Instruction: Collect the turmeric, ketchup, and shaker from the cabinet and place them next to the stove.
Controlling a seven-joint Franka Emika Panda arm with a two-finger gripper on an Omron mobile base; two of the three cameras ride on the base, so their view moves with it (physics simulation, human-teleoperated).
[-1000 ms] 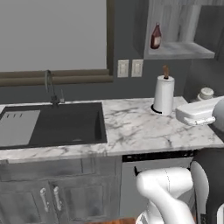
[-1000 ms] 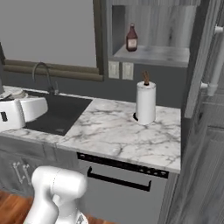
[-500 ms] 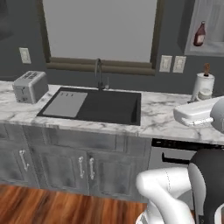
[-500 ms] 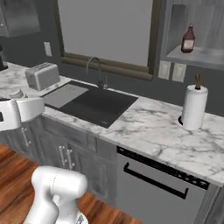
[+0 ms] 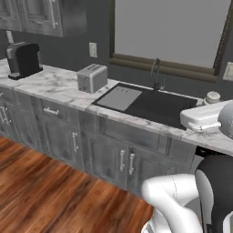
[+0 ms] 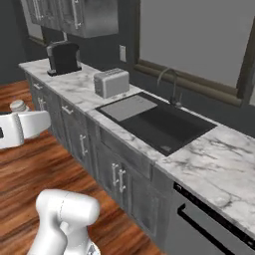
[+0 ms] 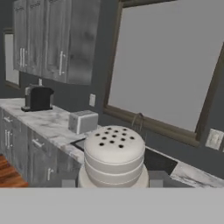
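Note:
The shaker (image 7: 113, 154), pale grey-white with a rounded top full of small holes, sits upright and close up in the hand view. My gripper (image 7: 113, 180) is shut on the shaker, with a dark fingertip on each side of its base. Seen from the left base, the shaker (image 5: 212, 97) pokes up from my gripper (image 5: 211, 103) above the counter, right of the sink. From the right base, the shaker (image 6: 18, 105) and gripper (image 6: 19, 111) hang over the wooden floor at the left edge. The turmeric, ketchup, cabinet and stove are out of view.
A black sink (image 5: 154, 107) with a faucet (image 5: 156, 73) is set in the marble counter (image 5: 59, 86) under a brown-framed window (image 5: 173, 32). A toaster (image 5: 92, 77) and a black coffee machine (image 5: 23, 59) stand further left. Closed wall cupboards (image 6: 84, 17) hang above. A dishwasher (image 6: 209, 224) sits at the right.
The base has driven and turned left along the counter, so the whole scene shifted. The toaster and coffee machine came into view. My gripper keeps its hold on the shaker.

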